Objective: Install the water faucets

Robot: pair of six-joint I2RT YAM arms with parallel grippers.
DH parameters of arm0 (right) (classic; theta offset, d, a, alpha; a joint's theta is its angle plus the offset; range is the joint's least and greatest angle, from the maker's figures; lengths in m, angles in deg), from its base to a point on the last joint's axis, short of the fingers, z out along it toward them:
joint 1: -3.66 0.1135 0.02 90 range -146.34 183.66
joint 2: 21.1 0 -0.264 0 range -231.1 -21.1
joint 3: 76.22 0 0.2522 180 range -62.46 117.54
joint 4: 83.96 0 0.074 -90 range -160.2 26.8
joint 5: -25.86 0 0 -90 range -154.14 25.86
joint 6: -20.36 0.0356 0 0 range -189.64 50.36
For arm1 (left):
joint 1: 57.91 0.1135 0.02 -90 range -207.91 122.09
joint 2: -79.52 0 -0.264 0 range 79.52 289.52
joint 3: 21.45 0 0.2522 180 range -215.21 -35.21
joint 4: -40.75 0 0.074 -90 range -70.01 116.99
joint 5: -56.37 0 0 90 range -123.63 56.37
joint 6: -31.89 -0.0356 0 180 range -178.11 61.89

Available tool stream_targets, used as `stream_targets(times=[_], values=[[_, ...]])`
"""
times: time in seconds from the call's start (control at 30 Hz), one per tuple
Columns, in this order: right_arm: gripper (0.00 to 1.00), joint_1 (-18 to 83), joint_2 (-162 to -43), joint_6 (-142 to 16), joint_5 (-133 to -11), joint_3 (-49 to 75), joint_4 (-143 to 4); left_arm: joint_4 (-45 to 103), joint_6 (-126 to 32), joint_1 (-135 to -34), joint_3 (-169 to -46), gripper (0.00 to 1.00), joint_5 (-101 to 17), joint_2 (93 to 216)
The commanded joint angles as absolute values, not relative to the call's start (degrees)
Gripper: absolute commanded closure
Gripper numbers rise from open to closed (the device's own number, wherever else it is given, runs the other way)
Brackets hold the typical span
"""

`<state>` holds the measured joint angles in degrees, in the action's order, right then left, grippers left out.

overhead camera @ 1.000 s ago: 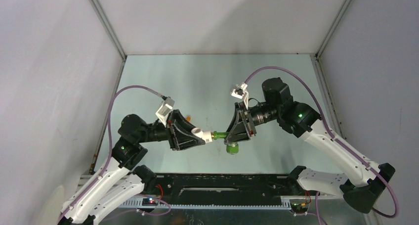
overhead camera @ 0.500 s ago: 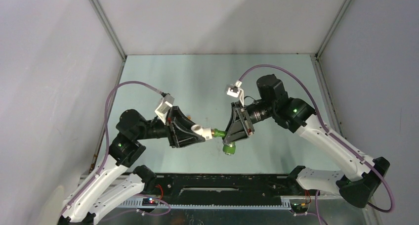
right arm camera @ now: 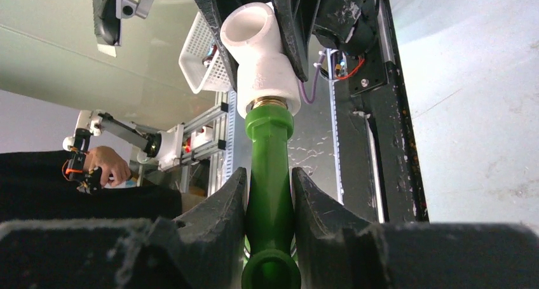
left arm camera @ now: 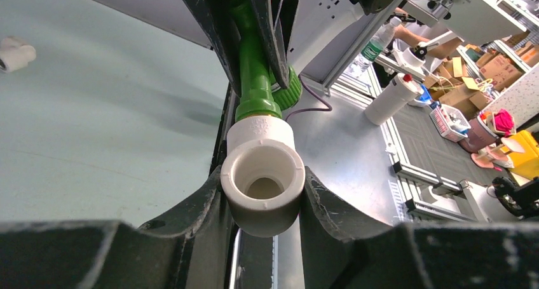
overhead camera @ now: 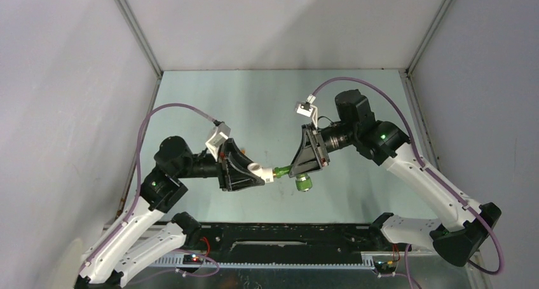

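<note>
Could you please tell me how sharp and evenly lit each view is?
Top external view: even, diffuse light, faint shadows on the pale green table, all sharp. Left wrist view: the white plastic elbow fitting is crisp, the left arm's black fingers blur toward the bottom edge. Right wrist view: the green plastic faucet is sharp, the right arm's fingers likewise soften low down.
</note>
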<state>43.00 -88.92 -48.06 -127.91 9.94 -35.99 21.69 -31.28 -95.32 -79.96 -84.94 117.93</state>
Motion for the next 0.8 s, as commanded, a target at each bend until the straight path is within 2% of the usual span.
stream_targets(times=[0.0,0.2,0.33,0.6,0.77], values=[[1.00,43.4,-88.8,-45.4,-126.8,13.0,-41.8,21.8,-32.4,-96.3,-81.0,1.00,-86.2,118.4],[1.00,45.1,-89.2,-45.7,-125.0,13.0,-40.5,23.0,-32.8,-96.3,-80.6,1.00,-81.7,117.3],[1.00,45.3,-87.7,-45.5,-122.5,11.6,-40.5,30.7,-29.7,-96.3,-77.4,1.00,-79.6,115.1],[1.00,45.2,-84.3,-36.6,-121.9,6.5,-52.3,33.1,-29.1,-96.4,-76.0,1.00,-79.0,114.7],[1.00,45.2,-84.6,-35.3,-122.0,6.3,-52.9,30.4,-31.3,-96.4,-77.9,1.00,-79.9,116.3]])
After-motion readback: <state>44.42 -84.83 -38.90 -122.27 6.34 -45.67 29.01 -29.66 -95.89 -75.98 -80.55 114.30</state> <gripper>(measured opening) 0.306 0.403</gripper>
